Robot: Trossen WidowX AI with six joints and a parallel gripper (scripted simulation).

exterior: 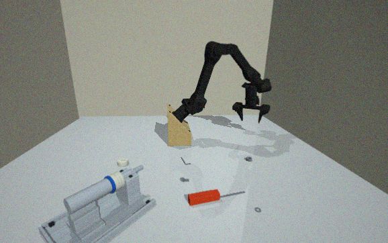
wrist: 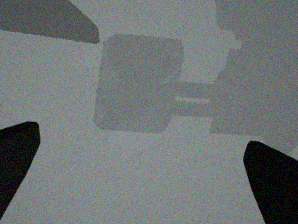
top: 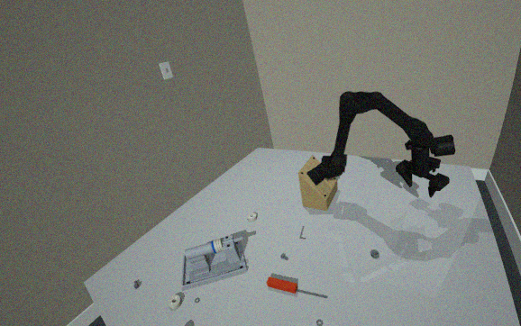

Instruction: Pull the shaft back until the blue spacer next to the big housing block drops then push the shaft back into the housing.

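The blue spacer (top: 214,246) (exterior: 111,184) is around the shaft line, against the end of the big grey cylindrical housing (top: 198,250) (exterior: 88,195). Cream spacers (top: 218,245) (exterior: 118,179) sit beside it, between it and the smaller upright grey block (exterior: 133,188). The thin shaft end (exterior: 139,168) sticks out beyond that block. All are on a grey base (top: 216,278). My gripper (top: 421,190) (exterior: 250,121) (wrist: 144,142) is open and empty, above the table far to the right of the fixture. The wrist view shows only table and shadows between the fingers.
A red-handled screwdriver (top: 282,285) (exterior: 204,197) lies right of the fixture. Loose cream rings (top: 252,216) (top: 175,301) lie behind and in front of it. A hex key (top: 302,233) (exterior: 184,161) and small hardware lie around. My arm stands on a wooden wedge (top: 315,194) (exterior: 178,134).
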